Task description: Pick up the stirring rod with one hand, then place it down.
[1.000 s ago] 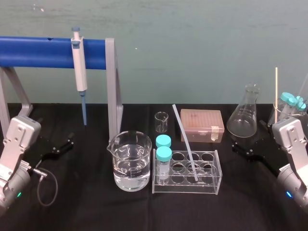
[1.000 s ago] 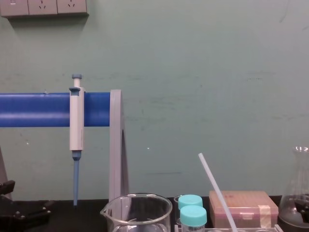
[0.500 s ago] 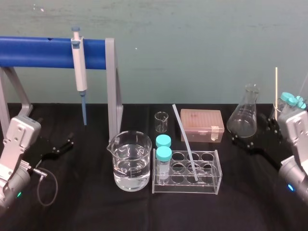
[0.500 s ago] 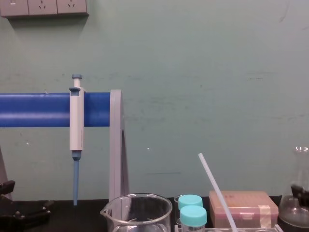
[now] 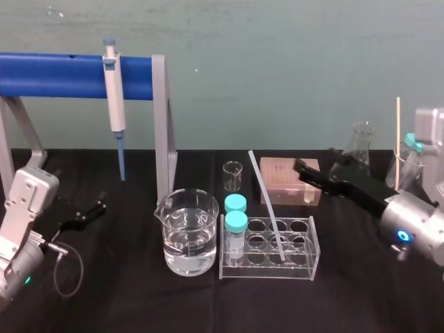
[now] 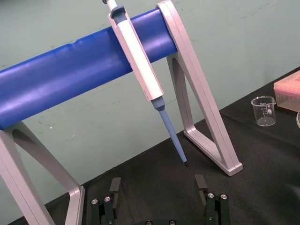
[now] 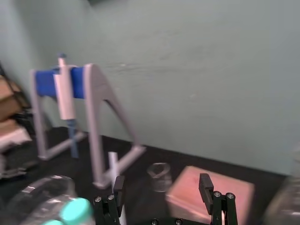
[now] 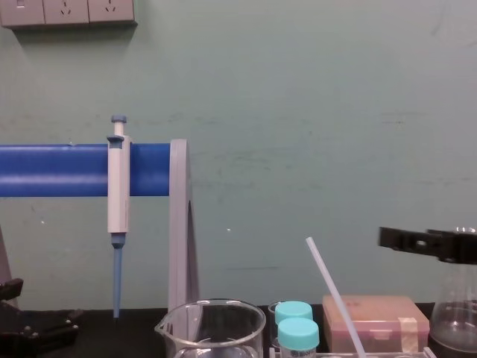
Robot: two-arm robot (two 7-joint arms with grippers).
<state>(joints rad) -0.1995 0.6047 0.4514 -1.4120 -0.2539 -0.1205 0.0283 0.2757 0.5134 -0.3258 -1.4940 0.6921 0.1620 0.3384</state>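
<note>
The stirring rod [image 5: 267, 205] is a thin whitish stick leaning in the clear tube rack [image 5: 305, 267], its lower end in a rack hole and its top tilted back and left; it also shows in the chest view [image 8: 332, 287]. My right gripper [image 5: 309, 170] hangs open above the pink tip box [image 5: 281, 179], just right of the rod's upper half and not touching it. In the right wrist view the rod [image 7: 114, 164] stands beside one finger of that gripper [image 7: 161, 187]. My left gripper [image 5: 90, 211] rests open at the table's left, parked.
A water-filled beaker [image 5: 186, 232] stands left of the rack, with two teal-capped vials [image 5: 236, 222] in the rack's left end. A small beaker [image 5: 233, 175], a conical flask [image 5: 361, 149] and a blue stand [image 5: 62, 75] holding a pipette [image 5: 114, 104] sit behind.
My right arm has lifted from the table's right edge and swung left and forward, bringing its open gripper over the pink box near the rod. The left arm and the rod have not moved.
</note>
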